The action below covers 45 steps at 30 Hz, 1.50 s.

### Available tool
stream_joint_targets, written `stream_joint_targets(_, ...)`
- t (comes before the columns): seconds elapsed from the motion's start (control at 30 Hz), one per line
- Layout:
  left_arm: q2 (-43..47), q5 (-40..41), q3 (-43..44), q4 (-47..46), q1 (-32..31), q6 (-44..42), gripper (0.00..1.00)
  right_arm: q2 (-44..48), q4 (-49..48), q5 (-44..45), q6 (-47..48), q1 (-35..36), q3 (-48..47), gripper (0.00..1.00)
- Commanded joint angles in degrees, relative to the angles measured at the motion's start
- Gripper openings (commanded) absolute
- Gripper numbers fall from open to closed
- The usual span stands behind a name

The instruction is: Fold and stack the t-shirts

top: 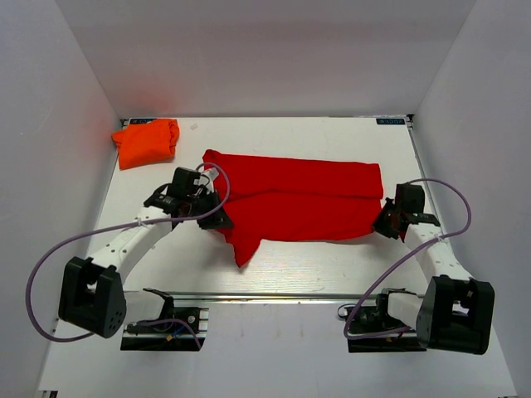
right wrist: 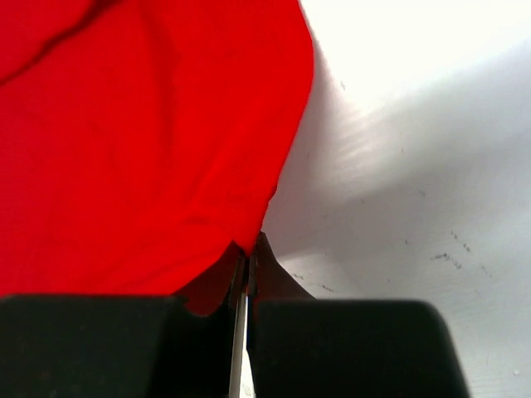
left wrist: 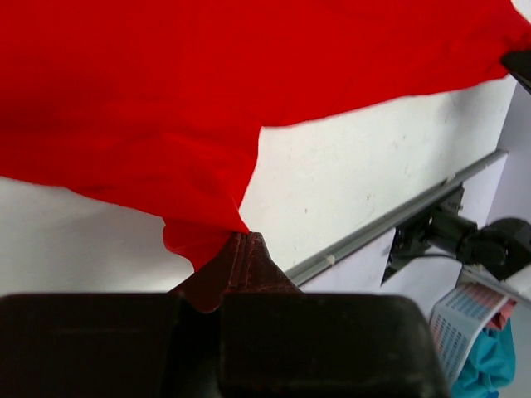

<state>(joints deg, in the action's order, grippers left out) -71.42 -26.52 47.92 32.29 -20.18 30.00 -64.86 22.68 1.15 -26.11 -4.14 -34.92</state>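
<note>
The red t-shirt (top: 299,199) lies spread across the middle of the table, folded lengthwise, with a flap hanging toward the front left. My left gripper (top: 217,217) is shut on its left edge; in the left wrist view the red cloth (left wrist: 166,108) runs into the closed fingertips (left wrist: 241,249). At the shirt's right end my right gripper (top: 383,222) is shut on the cloth, and the right wrist view shows the red fabric (right wrist: 141,141) pinched at the fingertips (right wrist: 249,249). The orange t-shirt (top: 147,141) sits folded in the back left corner.
White walls enclose the table (top: 332,257) on three sides. A metal rail (top: 274,295) runs along the front edge by the arm bases. The right arm's cable (top: 452,207) loops out to the right of the shirt.
</note>
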Motion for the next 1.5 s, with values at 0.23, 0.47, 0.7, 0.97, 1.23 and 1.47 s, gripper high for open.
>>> stream_joint_targets(0.23,-14.00,8.07,16.40,-0.13,1.38,-0.73,0.00,-8.51,-0.18,0.70,1.06,-0.08,-10.17,0.00)
stream_joint_targets(0.47,-24.72,10.61,29.06,2.25,3.93,-0.73,0.00,-15.11,-0.18,-0.18,1.59,-0.08,-15.97,0.00)
stream_joint_targets(0.7,-31.93,12.46,35.83,4.18,7.97,-1.35,0.00,-19.51,-0.27,2.80,3.34,-0.08,-20.89,0.00)
stream_joint_targets(0.97,-33.17,9.92,36.37,2.34,12.01,-1.87,0.00,-23.99,-0.79,4.22,5.36,-0.17,-25.20,0.00)
stream_joint_targets(1.23,-31.06,11.76,36.37,0.50,16.31,-1.87,0.00,-27.68,1.14,5.27,6.07,-0.43,-28.27,0.00)
stream_joint_targets(1.47,-35.44,9.04,41.71,-0.74,17.46,-3.54,0.00,-31.28,3.24,4.74,6.59,-0.52,-32.23,0.00)
